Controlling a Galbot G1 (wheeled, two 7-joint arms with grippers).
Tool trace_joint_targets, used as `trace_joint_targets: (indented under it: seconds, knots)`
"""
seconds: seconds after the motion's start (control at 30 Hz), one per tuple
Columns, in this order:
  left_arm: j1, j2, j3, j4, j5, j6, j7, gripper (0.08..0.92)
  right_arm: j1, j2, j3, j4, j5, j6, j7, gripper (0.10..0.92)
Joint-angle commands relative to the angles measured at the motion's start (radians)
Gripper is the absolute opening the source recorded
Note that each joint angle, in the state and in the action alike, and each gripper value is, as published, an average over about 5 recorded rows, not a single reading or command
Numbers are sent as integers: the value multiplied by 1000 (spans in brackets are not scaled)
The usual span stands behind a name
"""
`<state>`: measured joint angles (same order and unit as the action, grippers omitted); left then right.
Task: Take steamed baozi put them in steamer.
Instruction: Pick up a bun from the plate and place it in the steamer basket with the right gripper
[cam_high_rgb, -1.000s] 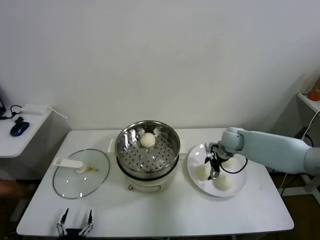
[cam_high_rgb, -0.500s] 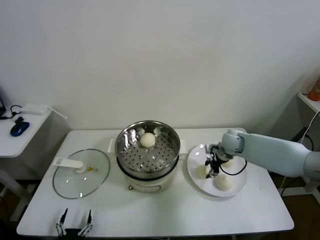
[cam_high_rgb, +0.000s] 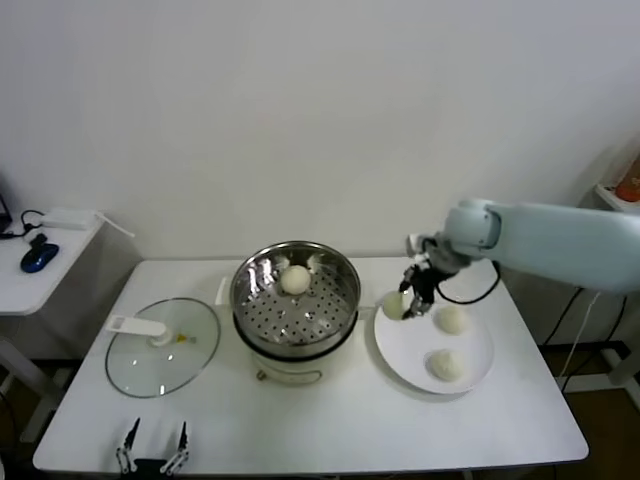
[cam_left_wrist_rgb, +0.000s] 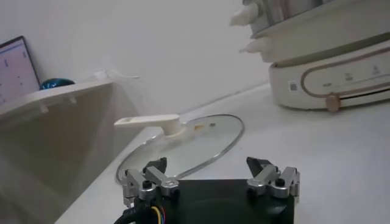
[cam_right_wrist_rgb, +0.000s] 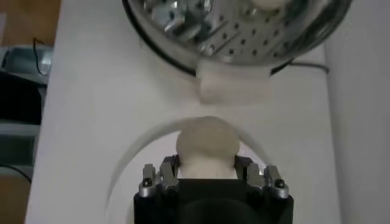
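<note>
my right gripper (cam_high_rgb: 404, 303) held one bun (cam_high_rgb: 394, 303) tight between its two fingers, one finger on each side of it. the held bun (cam_right_wrist_rgb: 206, 146) was up in the air, over the edge of the white plate (cam_high_rgb: 400, 350) on the side near the steamer (cam_high_rgb: 296, 290). it was not touching the plate. the steamer was the shiny round pot with little holes in its floor, and it sat on a cream base in the middle of the white table (cam_high_rgb: 330, 420). one bun (cam_high_rgb: 295, 279) lay inside the steamer, near the back wall. two more buns lay on the plate, one at the back (cam_high_rgb: 452, 319) and one at the front (cam_high_rgb: 446, 365), apart from each other. in my right wrist view i saw the steamer's holey floor (cam_right_wrist_rgb: 244, 36) past the held bun, and one of the base's side handles (cam_right_wrist_rgb: 234, 85) between them. my left gripper (cam_high_rgb: 153, 448) hung low at the near edge of the table with its fingers spread wide and nothing in them. the glass lid (cam_high_rgb: 163, 345) with the white handle (cam_left_wrist_rgb: 149, 123) lay flat on the table beside the steamer, just beyond my left gripper (cam_left_wrist_rgb: 210, 179).
</note>
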<state>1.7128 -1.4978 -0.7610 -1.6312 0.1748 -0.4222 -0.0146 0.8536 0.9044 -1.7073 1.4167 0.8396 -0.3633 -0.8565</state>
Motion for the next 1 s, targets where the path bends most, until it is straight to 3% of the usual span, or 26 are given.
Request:
trace_joint_targets:
  seconds: [0.03, 0.27, 0.47, 1.0]
  knots:
    - [-1, 5, 6, -3, 4, -1, 1, 823, 277, 151, -45, 48, 268, -34, -48, 619]
    - [9, 13, 6, -28, -1, 1, 16, 823, 142, 390, 61, -81, 327, -95, -17, 619]
    - [21, 16, 2, -36, 0, 5, 29, 823, 1, 518, 87, -202, 253, -111, -6, 616]
    - [15, 13, 4, -35, 3, 18, 48, 823, -229, 638, 154, -353, 108, -176, 75, 619]
